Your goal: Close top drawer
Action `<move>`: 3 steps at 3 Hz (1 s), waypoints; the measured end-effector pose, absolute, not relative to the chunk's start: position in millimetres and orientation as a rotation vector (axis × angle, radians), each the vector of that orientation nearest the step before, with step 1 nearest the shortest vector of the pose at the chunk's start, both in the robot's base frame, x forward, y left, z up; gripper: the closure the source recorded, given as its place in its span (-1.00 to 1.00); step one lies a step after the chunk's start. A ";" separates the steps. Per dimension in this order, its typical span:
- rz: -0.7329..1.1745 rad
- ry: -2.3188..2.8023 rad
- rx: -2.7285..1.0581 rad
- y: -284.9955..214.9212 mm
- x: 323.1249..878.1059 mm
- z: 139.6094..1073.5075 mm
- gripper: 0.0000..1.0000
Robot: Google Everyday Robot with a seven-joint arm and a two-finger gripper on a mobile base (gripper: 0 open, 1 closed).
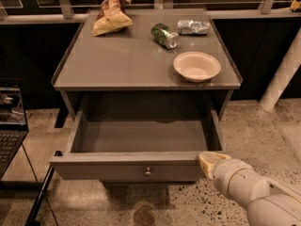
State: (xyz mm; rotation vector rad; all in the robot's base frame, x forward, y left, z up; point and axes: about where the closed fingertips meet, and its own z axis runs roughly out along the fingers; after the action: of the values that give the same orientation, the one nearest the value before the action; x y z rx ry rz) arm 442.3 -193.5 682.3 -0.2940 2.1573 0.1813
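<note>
The top drawer (141, 166) stands pulled far out, so nothing of the closing is done. The tool (210, 163) sits at the right end of the drawer's front, seemingly touching it, with the knob (147, 172) well to its left. I cannot tell how far open the tool is. The whole inward push is left to do.

Speckled terrazzo floor (254, 126), dark wall (28, 55) behind a grey rail (28, 19), a white post (282, 76) at right, a laptop (9, 121) at left.
</note>
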 end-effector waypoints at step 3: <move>0.188 2.156 -0.286 -198.5 451.6 683.2 1.00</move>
State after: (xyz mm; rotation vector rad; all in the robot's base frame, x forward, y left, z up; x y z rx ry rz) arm 451.6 -198.5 683.2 -0.2865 2.1557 0.1877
